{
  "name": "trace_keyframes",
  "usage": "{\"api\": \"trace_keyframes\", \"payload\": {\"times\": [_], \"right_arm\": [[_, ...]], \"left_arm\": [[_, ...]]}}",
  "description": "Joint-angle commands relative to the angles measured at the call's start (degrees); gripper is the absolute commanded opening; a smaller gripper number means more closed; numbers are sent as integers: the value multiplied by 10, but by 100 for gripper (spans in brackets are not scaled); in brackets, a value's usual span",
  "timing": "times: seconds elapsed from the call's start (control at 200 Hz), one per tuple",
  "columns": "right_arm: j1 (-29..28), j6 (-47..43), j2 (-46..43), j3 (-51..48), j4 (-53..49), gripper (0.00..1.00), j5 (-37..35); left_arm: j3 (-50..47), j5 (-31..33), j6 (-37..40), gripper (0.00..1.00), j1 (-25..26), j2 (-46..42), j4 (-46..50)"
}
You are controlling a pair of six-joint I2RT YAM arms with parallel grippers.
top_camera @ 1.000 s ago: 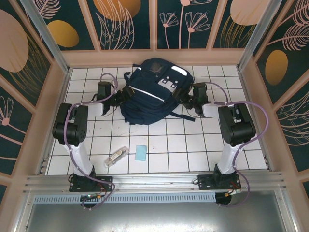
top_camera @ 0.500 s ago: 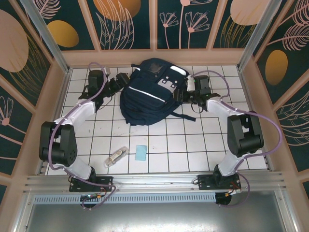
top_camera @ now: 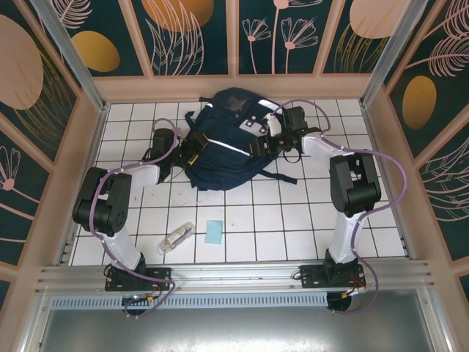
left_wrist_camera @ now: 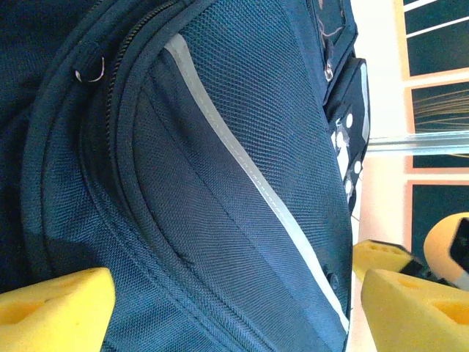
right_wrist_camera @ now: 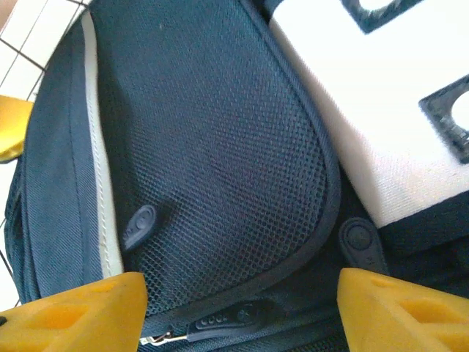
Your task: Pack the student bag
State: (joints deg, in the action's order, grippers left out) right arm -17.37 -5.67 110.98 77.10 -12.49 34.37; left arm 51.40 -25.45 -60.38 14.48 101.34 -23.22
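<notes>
The student bag [top_camera: 223,147], dark navy with white stripes and a light grey patch [right_wrist_camera: 381,95], lies flat at the back middle of the tiled table. My left gripper [top_camera: 189,152] is against the bag's left side. In the left wrist view its yellow fingers [left_wrist_camera: 55,308] stand wide apart over the bag's fabric and white stripe [left_wrist_camera: 242,165], and it is open. My right gripper [top_camera: 269,141] is at the bag's right side by the patch and is also open. Its fingers [right_wrist_camera: 73,315] straddle the mesh pocket [right_wrist_camera: 220,147], just above a zipper pull [right_wrist_camera: 220,321].
A small light-blue flat piece [top_camera: 213,232] and a clear, slim packet [top_camera: 176,237] lie on the tiles near the front, left of centre. Peach frame walls [top_camera: 234,86] close the table in at the back and sides.
The left arm has kept its gripper at the bag's left side. The right gripper has shifted left onto the bag by the patch.
</notes>
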Motion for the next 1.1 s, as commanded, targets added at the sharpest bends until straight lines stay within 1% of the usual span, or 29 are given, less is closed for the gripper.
{"api": "trace_keyframes", "payload": {"times": [0.0,0.11,0.205,0.35,0.51,0.705,0.851,0.981,1.051,1.096], "right_arm": [[-7,10,1,-4,-3,73,29],[-15,19,0,-18,0,75,35],[-27,32,-1,-33,16,76,43],[-54,46,2,-41,13,75,44],[-82,77,-26,-68,38,75,63],[-106,106,-68,-85,13,75,64],[-107,137,-112,-111,-7,74,95],[-114,174,-147,-146,22,74,147],[-116,176,-160,-157,22,74,153],[-112,181,-171,-167,31,74,180]], "left_arm": [[-7,3,-3,87,3,23,-12],[-10,-3,-11,87,3,29,-22],[-11,-3,-13,87,5,29,-24],[-17,-1,-29,87,11,27,-39],[-23,5,-54,88,24,32,-70],[-24,11,-82,88,38,43,-99],[-29,38,-93,88,49,39,-112],[-35,48,-109,88,53,40,-130],[-36,48,-114,88,53,40,-138],[-36,49,-115,88,54,40,-139]]}}
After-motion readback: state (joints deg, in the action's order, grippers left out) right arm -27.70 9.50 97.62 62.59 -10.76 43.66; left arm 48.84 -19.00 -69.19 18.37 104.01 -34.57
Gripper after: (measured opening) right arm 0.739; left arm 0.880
